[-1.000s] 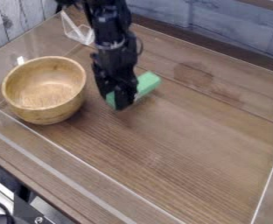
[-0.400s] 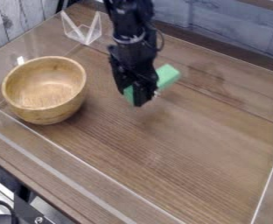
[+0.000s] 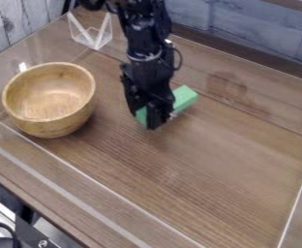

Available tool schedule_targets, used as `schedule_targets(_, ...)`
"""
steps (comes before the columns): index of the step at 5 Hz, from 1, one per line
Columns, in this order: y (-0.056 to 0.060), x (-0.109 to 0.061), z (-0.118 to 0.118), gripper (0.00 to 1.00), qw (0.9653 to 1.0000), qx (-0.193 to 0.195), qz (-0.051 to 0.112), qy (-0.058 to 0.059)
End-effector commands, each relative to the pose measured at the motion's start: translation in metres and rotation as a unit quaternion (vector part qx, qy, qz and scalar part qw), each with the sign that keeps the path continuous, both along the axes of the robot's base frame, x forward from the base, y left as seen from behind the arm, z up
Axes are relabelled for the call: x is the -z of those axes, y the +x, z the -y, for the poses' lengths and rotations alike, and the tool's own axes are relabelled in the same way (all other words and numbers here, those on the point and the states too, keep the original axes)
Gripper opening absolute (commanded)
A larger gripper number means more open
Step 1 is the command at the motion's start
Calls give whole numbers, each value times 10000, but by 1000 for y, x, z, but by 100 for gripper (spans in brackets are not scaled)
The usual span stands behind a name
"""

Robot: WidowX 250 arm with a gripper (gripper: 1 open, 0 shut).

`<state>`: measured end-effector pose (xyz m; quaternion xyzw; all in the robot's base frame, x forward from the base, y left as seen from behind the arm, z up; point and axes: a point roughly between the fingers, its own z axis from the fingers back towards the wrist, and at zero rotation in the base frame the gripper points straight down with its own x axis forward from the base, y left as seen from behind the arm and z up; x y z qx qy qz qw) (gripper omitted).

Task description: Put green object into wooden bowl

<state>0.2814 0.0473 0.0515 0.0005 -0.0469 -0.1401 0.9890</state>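
— One bowl (image 3: pixel 47 97) sits on the table (image 3: pixel 205 165). Where is the block (image 3: pixel 180 100)?
— Just right of the bowl, not touching it, low on the wood.
— Is the gripper (image 3: pixel 150 114) holding it?
— It points down, its fingers around the block's near end. They look closed on it.

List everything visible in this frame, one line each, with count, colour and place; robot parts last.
Bowl: one, light tan wood, left side of the table, empty.
Block: one, bright green, on the table right of the bowl, partly hidden behind the fingers.
Table: one, dark brown wood grain, fills the frame.
Clear barrier: transparent panels along the table's edges.
Clear object: one, transparent, at the back; cannot tell what it is.
Arm: one, black, reaching down at centre.
Fingers: black, pointing down at the block; closed on it.
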Motion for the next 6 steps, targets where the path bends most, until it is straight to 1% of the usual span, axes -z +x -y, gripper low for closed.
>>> schedule_targets(1, 7, -45, -16, 0, 9989, -123, 457, 43)
schedule_targets(2, -5, -71, -51, 0, 9976, -455, 514, 90)
schedule_targets(3, -16, -77, -90, 0, 9967, -636, 485, 154)
schedule_targets(4, -24, -78, -118, 0, 9959, -759, 441, 195)
schedule_targets(5, -35, -75, -122, 0, 9971, -623, 387, 196)
schedule_targets(6, -43, -72, -121, 0, 9983, -455, 316, 181)
